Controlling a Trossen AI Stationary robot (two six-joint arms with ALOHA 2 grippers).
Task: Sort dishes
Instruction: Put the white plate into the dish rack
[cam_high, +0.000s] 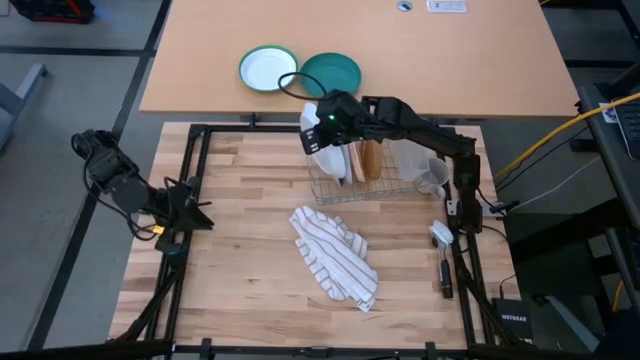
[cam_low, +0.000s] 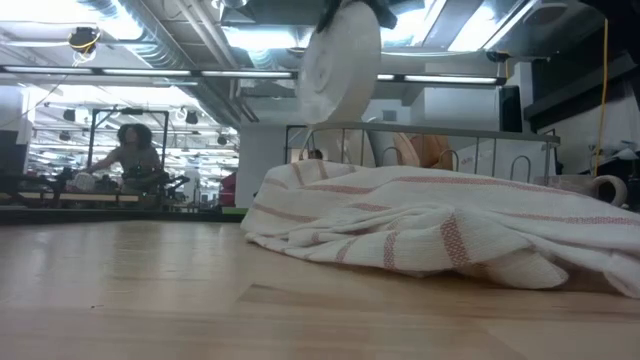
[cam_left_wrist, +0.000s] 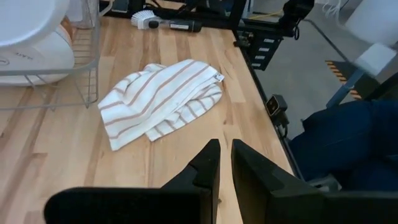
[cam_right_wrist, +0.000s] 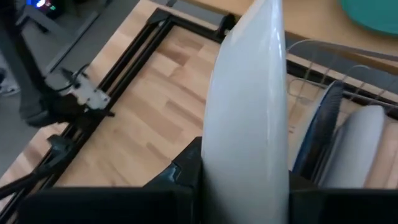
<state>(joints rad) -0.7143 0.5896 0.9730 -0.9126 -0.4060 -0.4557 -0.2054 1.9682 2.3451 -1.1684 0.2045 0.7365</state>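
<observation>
Left gripper (cam_high: 200, 215) parked at the table's left edge, fingers together on nothing, well away from the dishes. Striped towel (cam_high: 335, 255) crumpled mid-table, not in play.

Right gripper (cam_high: 322, 128) is the working one: jaws clamped on the rim of the white plate (cam_right_wrist: 249, 118), held on edge above the left end of the wire rack (cam_high: 365, 185). Blue plate (cam_right_wrist: 317, 140) stands just beside it in the rack, tan plate (cam_high: 370, 158) further right.

Key relation: plate face runs parallel to the racked plates, so I'd guess a straight move along that plane keeps it clear.
</observation>
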